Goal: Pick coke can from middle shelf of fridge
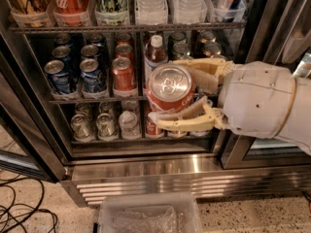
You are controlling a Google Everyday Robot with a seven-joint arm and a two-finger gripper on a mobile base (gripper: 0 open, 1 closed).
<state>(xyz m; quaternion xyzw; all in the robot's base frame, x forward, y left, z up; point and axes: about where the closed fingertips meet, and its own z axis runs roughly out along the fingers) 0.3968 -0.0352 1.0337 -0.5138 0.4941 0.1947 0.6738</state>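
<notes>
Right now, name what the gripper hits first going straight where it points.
The gripper, shut on the coke can, points left; probably the red can on the middle shelf, though depth is unclear.

My gripper (163, 92), in front of the middle shelf (97, 100), clamps the coke can (170, 81). My lower finger (184, 123) hides its base. Both partly cover the right-hand cans (210, 37). My arm (272, 101) runs off the right edge. The bottles (150, 4) are cut off at the top edge, the bin (146, 217) at the bottom.
</notes>
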